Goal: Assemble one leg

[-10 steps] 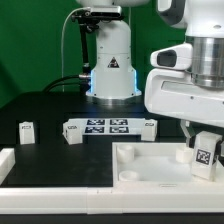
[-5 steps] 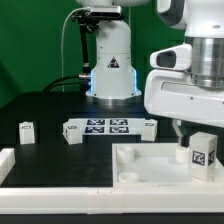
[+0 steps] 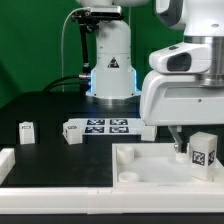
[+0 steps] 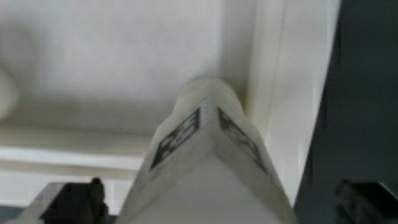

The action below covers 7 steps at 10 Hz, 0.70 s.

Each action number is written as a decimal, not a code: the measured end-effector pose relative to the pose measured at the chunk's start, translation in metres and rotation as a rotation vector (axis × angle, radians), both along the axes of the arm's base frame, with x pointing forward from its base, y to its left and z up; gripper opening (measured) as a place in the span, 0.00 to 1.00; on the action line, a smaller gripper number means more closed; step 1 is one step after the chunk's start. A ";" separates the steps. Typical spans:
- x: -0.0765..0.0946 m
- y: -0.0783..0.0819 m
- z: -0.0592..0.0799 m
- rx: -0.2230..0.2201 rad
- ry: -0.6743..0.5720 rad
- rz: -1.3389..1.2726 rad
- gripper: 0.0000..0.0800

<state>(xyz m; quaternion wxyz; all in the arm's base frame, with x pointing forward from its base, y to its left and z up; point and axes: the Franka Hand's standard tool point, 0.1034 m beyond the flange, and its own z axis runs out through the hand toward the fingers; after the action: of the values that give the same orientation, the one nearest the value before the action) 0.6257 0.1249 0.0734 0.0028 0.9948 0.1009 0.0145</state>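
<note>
A leg (image 3: 205, 155), a small white block with a square tag facing the camera, stands at the right end of the large white tray (image 3: 150, 182). My gripper (image 3: 193, 146) hangs right over it, jaws wide. In the wrist view the same leg (image 4: 210, 150) rises between the two dark fingers (image 4: 79, 203), with a gap on each side, so nothing is gripped. Another leg (image 3: 27, 131) sits on the black table at the exterior view's left. Small white blocks (image 3: 72, 134) that may be legs stand at both ends of the marker board.
The marker board (image 3: 101, 126) lies mid-table. The arm's base (image 3: 110, 62) stands behind it. A white L-shaped rail (image 3: 8, 160) runs along the front left. A round socket (image 3: 128, 171) shows at the tray's left part.
The jaws have opened and let go of the leg, which now stands on the tray. The gripper has turned in place.
</note>
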 end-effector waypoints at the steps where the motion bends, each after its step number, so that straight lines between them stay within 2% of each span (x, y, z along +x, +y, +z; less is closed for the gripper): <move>1: 0.000 0.000 0.000 -0.003 0.000 0.109 0.81; 4: 0.001 -0.004 0.000 -0.022 0.002 0.469 0.81; 7: 0.001 -0.006 -0.001 -0.029 0.004 0.499 0.78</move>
<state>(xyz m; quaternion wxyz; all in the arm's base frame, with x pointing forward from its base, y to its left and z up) 0.6265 0.1188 0.0726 0.0131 0.9389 0.3438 0.0116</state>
